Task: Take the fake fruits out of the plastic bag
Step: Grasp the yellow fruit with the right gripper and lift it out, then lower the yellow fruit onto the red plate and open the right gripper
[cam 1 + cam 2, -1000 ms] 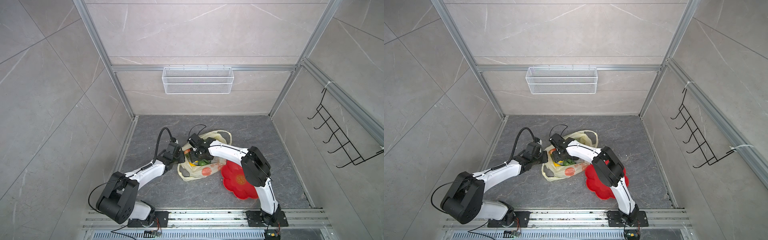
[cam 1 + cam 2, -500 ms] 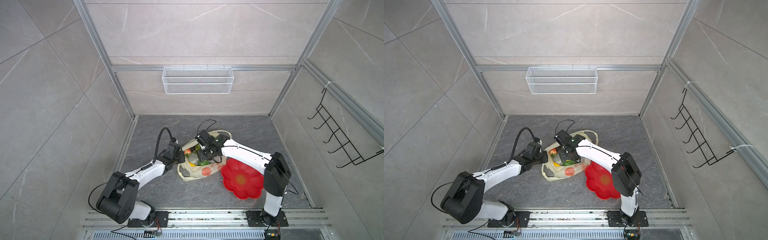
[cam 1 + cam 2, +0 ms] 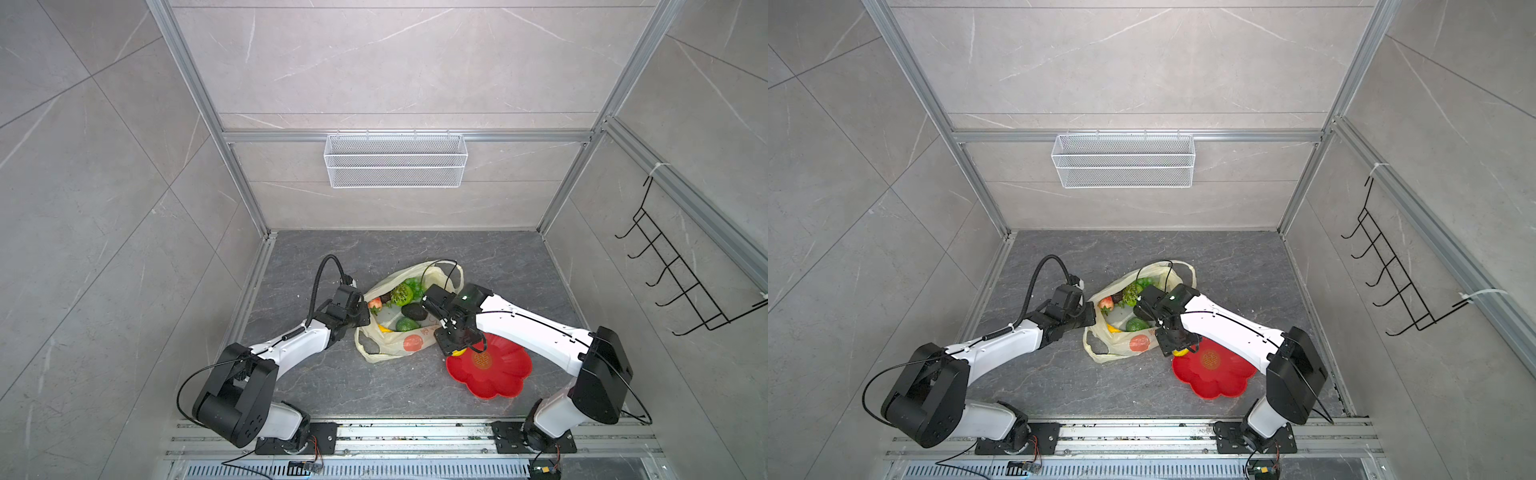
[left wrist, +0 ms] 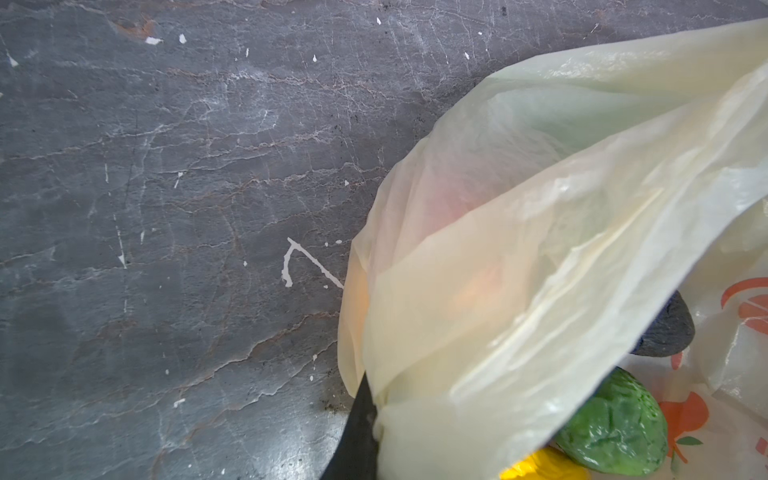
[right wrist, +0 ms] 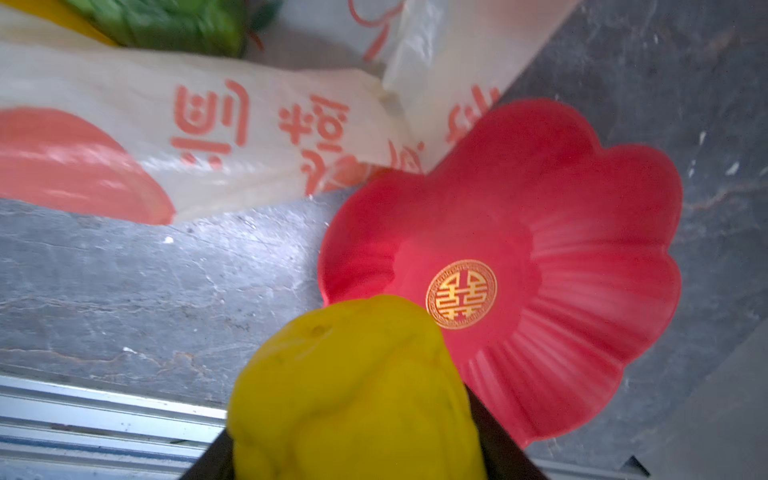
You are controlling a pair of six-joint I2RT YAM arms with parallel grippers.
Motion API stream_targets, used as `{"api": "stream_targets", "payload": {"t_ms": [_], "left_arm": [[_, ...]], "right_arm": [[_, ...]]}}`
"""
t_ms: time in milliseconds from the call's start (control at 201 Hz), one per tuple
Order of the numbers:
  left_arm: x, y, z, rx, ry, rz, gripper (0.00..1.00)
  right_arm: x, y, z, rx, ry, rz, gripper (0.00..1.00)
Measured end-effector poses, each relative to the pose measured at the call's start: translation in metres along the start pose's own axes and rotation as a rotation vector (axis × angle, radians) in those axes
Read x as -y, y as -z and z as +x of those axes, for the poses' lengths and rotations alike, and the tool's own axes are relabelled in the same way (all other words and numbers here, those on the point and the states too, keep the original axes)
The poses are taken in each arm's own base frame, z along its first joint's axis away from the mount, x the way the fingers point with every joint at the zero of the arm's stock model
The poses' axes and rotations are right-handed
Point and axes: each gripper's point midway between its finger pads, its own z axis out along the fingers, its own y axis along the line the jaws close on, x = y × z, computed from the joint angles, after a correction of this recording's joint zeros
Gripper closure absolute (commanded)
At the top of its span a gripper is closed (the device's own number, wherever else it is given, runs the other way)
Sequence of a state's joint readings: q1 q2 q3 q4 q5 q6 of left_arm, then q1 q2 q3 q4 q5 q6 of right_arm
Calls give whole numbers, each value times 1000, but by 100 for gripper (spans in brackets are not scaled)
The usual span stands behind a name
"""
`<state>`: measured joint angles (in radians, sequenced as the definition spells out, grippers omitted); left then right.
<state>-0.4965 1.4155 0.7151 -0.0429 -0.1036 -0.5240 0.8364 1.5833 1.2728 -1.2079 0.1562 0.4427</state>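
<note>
Right wrist view: my right claw [image 3: 457, 350] pinches the lemon [image 5: 357, 390], clear of the bag [image 3: 399, 343], with the plate [image 5: 582, 208] rim just under it. Left claw [image 3: 361, 318] is pressed together on the bag's edge, other fruits [image 3: 402, 296] beside it. A second ago the right claw was inside the bag. Next, I reckon: move further over the plate and let go.

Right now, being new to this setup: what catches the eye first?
The red flower-shaped plate at front right stands out, with the right hand holding a yellow fruit over its edge. Beside it, the left hand pinches the open plastic bag of colourful fruits.
</note>
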Motion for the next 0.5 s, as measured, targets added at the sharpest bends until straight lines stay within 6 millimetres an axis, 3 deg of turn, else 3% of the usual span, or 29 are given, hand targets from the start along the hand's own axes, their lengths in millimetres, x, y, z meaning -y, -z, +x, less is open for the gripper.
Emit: {"api": "stream_targets", "payload": {"t_ms": [184,378,498], "left_arm": [[0,0,0,0,0,0,92],[0,0,0,0,0,-1,92],[-1,0,0,2,0,-5,92]], "right_arm": [[20,-20,29,-118,-60,51,37],[45,-34,42,-201,-149,71,40],[51,-39,48,-236,-174,62,40]]}}
